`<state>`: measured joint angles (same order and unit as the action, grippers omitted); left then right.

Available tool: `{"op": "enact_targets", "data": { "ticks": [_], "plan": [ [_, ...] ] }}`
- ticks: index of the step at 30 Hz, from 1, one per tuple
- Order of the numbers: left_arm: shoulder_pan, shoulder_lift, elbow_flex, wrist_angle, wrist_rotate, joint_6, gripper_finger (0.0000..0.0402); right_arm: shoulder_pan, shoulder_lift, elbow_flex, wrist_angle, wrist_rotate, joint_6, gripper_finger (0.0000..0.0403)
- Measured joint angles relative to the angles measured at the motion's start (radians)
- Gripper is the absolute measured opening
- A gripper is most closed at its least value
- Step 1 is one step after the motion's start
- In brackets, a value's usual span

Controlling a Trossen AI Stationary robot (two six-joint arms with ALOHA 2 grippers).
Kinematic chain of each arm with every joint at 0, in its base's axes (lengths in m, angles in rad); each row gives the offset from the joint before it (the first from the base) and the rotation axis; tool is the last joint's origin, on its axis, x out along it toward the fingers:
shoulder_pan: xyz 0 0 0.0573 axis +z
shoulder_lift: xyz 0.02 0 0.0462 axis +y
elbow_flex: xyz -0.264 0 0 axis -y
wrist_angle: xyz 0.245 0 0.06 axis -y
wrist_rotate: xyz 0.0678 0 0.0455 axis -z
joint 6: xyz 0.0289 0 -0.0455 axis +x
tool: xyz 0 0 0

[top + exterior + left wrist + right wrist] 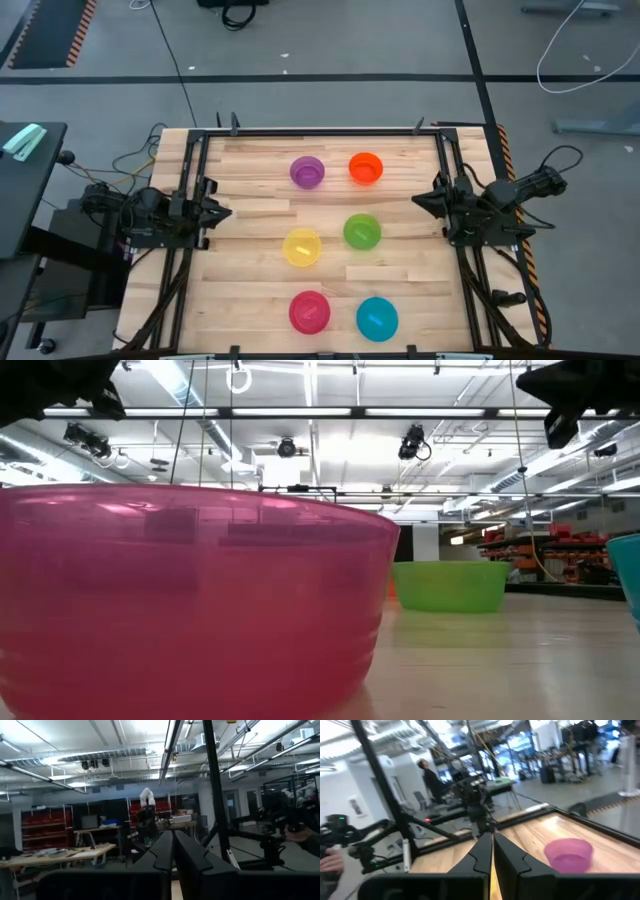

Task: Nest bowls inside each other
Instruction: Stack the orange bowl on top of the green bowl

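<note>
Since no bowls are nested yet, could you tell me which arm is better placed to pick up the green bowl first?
Probably the right arm. Its claw waits at the table's right edge, and the green bowl sits in the right-hand column, nearer to it. The left claw is parked at the left edge, with the yellow bowl lying between.

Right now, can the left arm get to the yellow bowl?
Probably yes. The left gripper, fingers shut, is parked at the table's left edge, and only bare wood lies between it and the yellow bowl. No other bowl blocks the way.
</note>
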<state>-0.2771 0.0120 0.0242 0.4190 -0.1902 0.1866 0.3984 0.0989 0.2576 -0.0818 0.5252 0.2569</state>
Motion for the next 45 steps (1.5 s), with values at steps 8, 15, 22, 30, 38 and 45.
{"op": "enact_targets", "data": {
  "ticks": [8, 15, 22, 30, 38, 45],
  "plan": [
    [0.0, 0.129, 0.0, -0.005, -0.152, -0.147, 0.0052, -0.067, 0.185, 0.186, -0.12, 0.054, 0.013, 0.0061],
    [0.0, 0.271, 0.0, 0.005, -0.183, -0.15, 0.0113, -0.167, 0.426, 0.344, -0.2, 0.054, 0.029, 0.0117],
    [0.0, 0.369, 0.0, 0.092, -0.183, -0.147, 0.0148, -0.315, 0.67, 0.554, -0.469, -0.005, 0.225, 0.0135],
    [0.0, 0.436, 0.0, 0.107, -0.183, -0.15, 0.015, -0.471, 0.93, 0.806, -0.74, -0.136, 0.291, 0.0128],
    [0.0, 0.481, 0.0, 0.11, -0.183, -0.168, 0.0137, -0.599, 1.122, 0.998, -0.887, -0.301, 0.309, 0.0128],
    [0.0, 0.486, 0.0, 0.109, -0.183, -0.167, 0.014, -0.676, 1.212, 1.029, -1.083, -0.306, 0.355, 0.0127]
  ]
}}
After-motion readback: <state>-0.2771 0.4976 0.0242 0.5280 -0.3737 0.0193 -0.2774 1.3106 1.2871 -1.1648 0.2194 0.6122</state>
